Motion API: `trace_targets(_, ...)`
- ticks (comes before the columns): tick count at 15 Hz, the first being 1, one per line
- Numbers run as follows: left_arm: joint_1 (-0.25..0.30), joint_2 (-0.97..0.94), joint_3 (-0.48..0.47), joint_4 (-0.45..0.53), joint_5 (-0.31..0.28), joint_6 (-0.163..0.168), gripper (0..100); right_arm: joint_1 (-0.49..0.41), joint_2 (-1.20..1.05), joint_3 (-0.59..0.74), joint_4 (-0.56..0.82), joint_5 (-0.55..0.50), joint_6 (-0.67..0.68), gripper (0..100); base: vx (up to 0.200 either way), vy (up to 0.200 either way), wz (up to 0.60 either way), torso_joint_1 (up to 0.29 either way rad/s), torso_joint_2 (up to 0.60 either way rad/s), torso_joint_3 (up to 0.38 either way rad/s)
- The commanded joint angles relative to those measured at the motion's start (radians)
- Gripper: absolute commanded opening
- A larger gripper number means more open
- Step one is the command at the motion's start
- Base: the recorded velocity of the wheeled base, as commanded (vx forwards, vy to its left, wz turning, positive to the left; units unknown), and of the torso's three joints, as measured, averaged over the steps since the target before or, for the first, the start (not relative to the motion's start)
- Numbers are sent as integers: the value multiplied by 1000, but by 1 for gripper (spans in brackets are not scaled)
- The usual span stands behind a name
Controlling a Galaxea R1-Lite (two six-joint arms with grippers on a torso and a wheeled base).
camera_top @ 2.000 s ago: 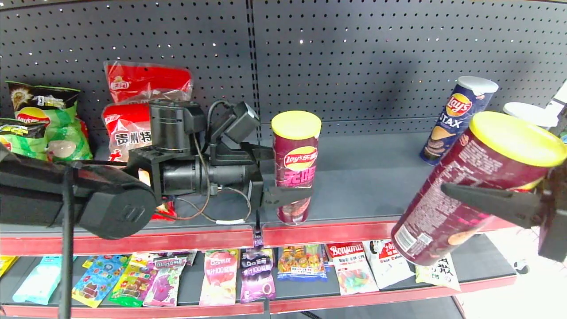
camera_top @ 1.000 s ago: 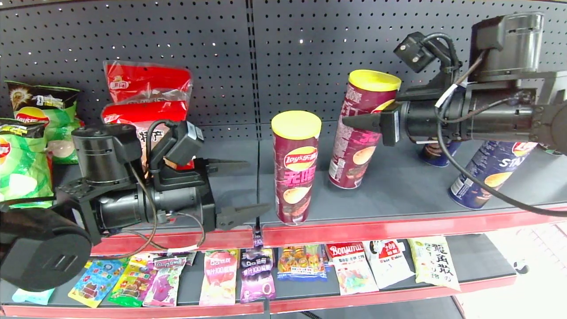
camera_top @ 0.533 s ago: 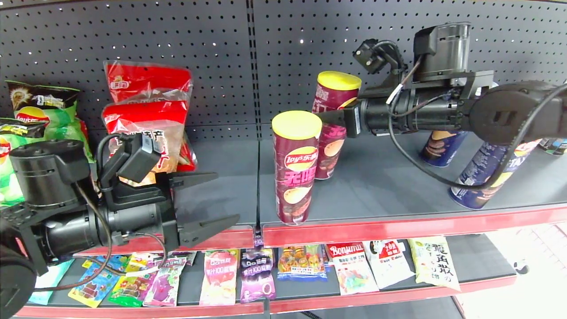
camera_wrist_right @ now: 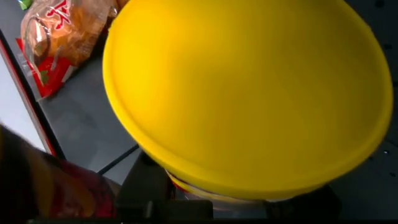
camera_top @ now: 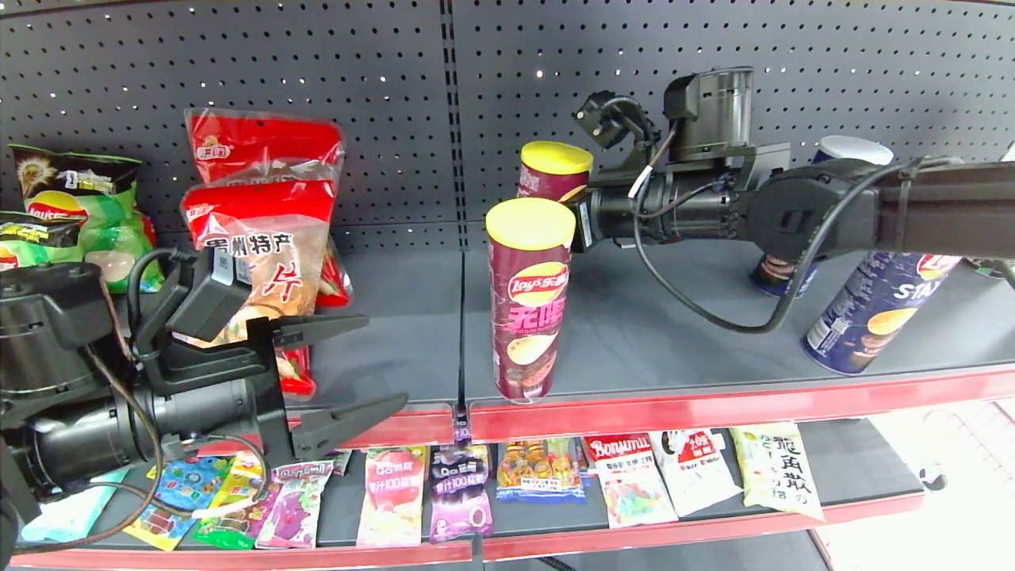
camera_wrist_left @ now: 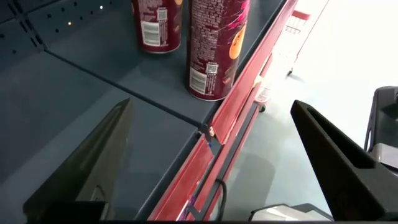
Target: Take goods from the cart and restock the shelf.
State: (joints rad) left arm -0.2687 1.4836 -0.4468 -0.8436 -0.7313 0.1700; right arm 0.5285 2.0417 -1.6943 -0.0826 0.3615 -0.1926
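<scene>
Maroon chip canister with yellow lid point(camera_top: 553, 170) is clamped in the jaws of the right gripper point(camera_top: 579, 212), just behind the matching front canister point(camera_top: 530, 301). Risk: withdrawal knocks the front canister over the red shelf lip point(camera_top: 714, 408). Open deck lies right of it; the left gripper point(camera_top: 384, 361), jaws wide and empty, hangs left.

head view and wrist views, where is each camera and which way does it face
Head view: on the head, facing the shelf; shows the left gripper open, the right gripper holding the rear chip can.
Left wrist view: looks along the shelf edge between its own fingers at the front chip can.
Right wrist view: looks down on the held can's yellow lid.
Shared: head and left wrist both show both cans.
</scene>
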Motion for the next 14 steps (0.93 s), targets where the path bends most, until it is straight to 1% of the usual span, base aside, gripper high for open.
trace_targets(1, 0, -2, 0, 0, 1, 0, 100, 5, 15, -4, 0, 1, -1, 0, 0, 0, 0, 0, 0, 0)
trace_targets(6, 0, -2, 0, 0, 0, 0, 100, 5, 14, 5, 0, 1, -2, 0, 0, 0, 0, 0, 0, 0)
trace_targets(7, 0, -2, 0, 0, 0, 0, 100, 5, 14, 8, 0, 1, -2, 100, 0, 0, 0, 0, 0, 0)
trace_targets(10, 0, 1, 2, 0, 1, 0, 100, 8, 2, 16, 3, -4, 18, 100, 0, 0, 0, 0, 0, 0)
trace_targets(13, 0, 9, -1, 0, 6, 0, 100, 4, -54, 82, 4, -10, 21, 100, 0, 0, 0, 0, 0, 0)
trace_targets(14, 0, 17, 0, 1, 9, 0, 100, -1, -84, 123, 3, -15, 21, 100, 0, 0, 0, 0, 0, 0)
